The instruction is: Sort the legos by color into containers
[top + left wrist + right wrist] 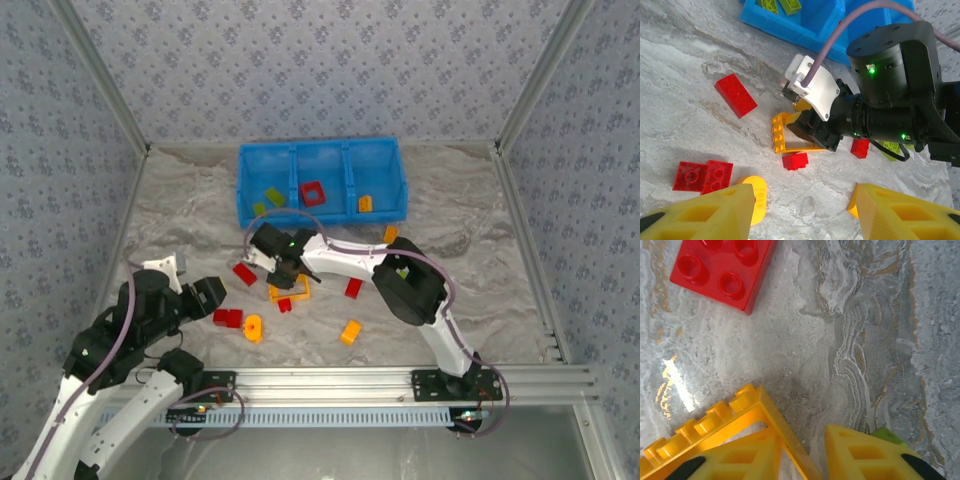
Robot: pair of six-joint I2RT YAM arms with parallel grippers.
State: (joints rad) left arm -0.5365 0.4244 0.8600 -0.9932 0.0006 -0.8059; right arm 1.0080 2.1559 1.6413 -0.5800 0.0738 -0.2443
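Right gripper point(802, 437) jaws stood parted astride one bar of the orange-yellow frame brick point(715, 422), not clamped on it. A red brick point(722, 270) lay just beyond. The left gripper point(804, 200) hung released, holding nothing, toward the marbled table's point(480, 280) left edge. The blue bin point(320, 148) sat at the far edge, holding lime bricks point(270, 198), a red frame point(313, 193) and an orange brick point(366, 203) in separate compartments.

Right gripper point(289, 272) low over orange frame point(290, 294), mid-frame. Blue bin point(320, 148) just above. Loose bricks point(228, 318) scattered around. Left arm point(150, 300) lower left.
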